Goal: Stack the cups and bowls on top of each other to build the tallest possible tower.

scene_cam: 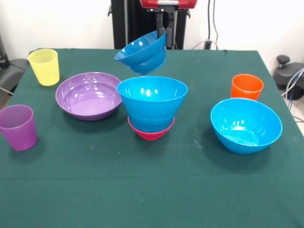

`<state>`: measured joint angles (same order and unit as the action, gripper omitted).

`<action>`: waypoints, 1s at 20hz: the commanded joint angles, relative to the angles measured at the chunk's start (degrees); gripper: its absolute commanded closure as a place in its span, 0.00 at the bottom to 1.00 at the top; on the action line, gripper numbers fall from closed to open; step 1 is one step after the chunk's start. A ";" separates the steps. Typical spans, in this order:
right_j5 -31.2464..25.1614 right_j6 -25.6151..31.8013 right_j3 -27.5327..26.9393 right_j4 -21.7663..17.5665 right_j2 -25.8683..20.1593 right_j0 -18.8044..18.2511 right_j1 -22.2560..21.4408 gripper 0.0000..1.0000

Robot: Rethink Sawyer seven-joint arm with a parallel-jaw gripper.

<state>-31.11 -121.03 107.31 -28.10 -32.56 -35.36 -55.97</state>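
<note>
My gripper (165, 29) hangs at the top centre, shut on the rim of a small blue bowl (142, 53) that tilts in the air. Just below and in front stands the tower (152, 108): a large blue bowl nested in a small magenta bowl (151, 131). A wide purple bowl (89, 95) lies to the left of it, and another blue bowl (246, 125) sits upright at the right. The yellow cup (44, 66) stands at the far left, the purple cup (18, 127) at the near left, the orange cup (247, 87) at the right.
A dark green cloth (152, 190) covers the table, whose front edge is out of view. A black chair base (285, 66) and cables show off the table at the right.
</note>
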 commanded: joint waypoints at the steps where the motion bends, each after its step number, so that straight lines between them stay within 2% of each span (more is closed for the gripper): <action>1: -3.96 3.85 -1.82 -2.77 0.77 2.01 3.33 1.00; 20: -4.64 3.89 -2.55 -2.55 0.98 2.51 3.57 1.00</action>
<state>-31.11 -121.03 107.31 -28.10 -32.56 -34.64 -55.97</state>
